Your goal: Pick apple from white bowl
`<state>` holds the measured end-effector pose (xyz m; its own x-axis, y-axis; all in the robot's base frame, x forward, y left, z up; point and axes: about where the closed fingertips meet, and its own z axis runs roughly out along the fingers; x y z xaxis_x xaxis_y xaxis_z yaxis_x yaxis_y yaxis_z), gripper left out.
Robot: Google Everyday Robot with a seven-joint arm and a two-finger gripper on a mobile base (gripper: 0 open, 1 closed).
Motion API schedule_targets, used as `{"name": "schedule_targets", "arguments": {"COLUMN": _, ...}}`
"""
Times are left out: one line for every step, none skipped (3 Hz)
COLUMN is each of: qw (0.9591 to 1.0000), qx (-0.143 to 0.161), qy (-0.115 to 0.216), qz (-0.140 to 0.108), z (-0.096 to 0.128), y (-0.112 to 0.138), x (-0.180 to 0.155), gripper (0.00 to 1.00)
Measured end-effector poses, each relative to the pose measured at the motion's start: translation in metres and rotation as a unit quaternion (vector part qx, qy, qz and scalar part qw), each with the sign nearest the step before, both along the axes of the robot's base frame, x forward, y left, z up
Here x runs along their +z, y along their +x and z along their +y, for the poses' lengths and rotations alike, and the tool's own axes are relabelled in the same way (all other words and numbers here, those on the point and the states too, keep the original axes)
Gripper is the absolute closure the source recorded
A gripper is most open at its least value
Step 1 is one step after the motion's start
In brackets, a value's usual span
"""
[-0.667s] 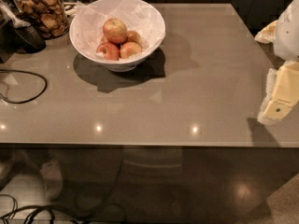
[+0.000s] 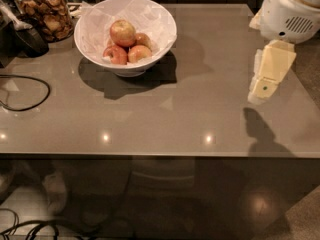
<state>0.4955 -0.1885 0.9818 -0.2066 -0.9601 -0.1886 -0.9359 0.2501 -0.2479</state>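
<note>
High view down onto table (image 2: 165,119) — claw (image 2: 262,90) at right

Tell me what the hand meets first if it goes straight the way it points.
Probably the bare table top just below the hand, near the right edge; it points down, far from the white bowl. Depth is unclear.

A rounded, glossy white arm housing (image 2: 287,9) is seen at the upper right, marked by a slotted vent grille (image 2: 299,24) and a thin tan band near its top. Below it, the gripper (image 2: 264,83) is shown over the right side of the counter (image 2: 190,114). It is blocky and pale cream, with a small dark dot near its tip.
</note>
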Motion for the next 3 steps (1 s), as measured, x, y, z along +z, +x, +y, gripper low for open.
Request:
{"name": "schedule_targets", "arguments": {"qw": 1.0000, "qx": 0.000, "qy": 0.000, "qz": 0.000, "z": 0.000, "y": 0.000, "x": 0.000, "gripper": 0.00}}
{"name": "schedule_targets", "arguments": {"qw": 0.9999, "qx": -0.004, "qy": 0.013, "qz": 0.000, "z": 0.022, "y": 0.022, "x": -0.002, "gripper": 0.00}}
{"name": "schedule_targets", "arguments": {"qw": 0.9987, "qx": 0.042, "qy": 0.021, "qz": -0.018, "z": 0.068, "y": 0.073, "x": 0.008, "gripper": 0.00}}
